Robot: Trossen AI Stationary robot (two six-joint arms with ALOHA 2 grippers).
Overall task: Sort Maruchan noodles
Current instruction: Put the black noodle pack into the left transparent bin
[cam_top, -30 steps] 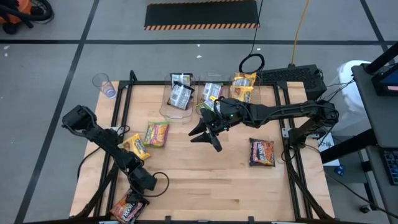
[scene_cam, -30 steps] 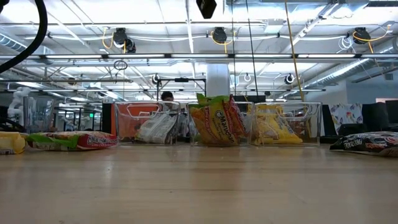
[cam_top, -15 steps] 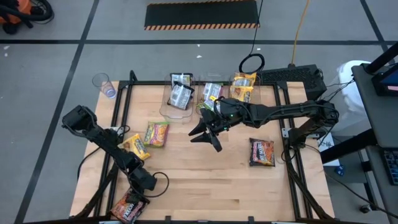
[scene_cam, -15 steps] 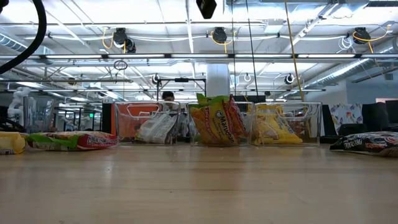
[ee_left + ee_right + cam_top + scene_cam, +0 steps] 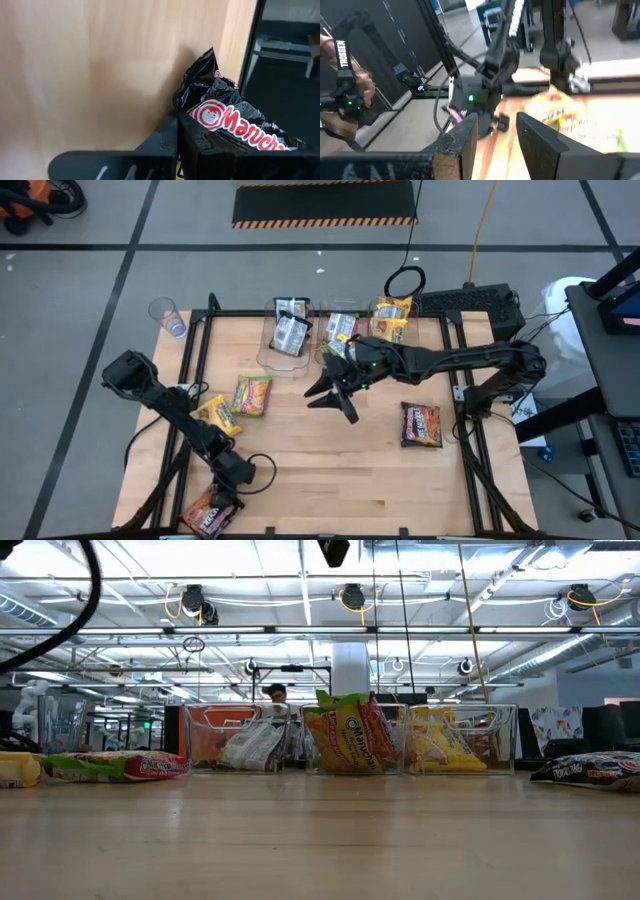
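Observation:
My left gripper (image 5: 222,498) is at the table's near left corner, shut on a dark Maruchan packet (image 5: 205,517) with a red logo (image 5: 225,117). My right gripper (image 5: 330,395) hovers open over the middle of the table, touching nothing, and its fingers (image 5: 465,137) show apart in the right wrist view. A yellow packet (image 5: 216,415) and a green-edged packet (image 5: 252,394) lie flat on the left half. Another dark packet (image 5: 421,424) lies flat on the right half. More packets sit in three clear bins (image 5: 290,332) at the far edge. My left gripper pinches the dark packet between its two fingers (image 5: 167,140) at the crinkled edge nearest them (image 5: 192,112). The rest of the packet stretches away from the fingers, along the table's edge. I cannot tell whether it is lifted clear of the wood.
The three bins stand in a row (image 5: 350,740), holding pale, green-edged and yellow packets. A clear cup (image 5: 166,315) stands off the far left corner. A black frame (image 5: 200,340) borders the table. Bare wood lies across the near middle (image 5: 340,480).
My left arm has edged a little toward the table's right. Its cable has swung across the upper left of the low view. My right gripper has stayed open and in place.

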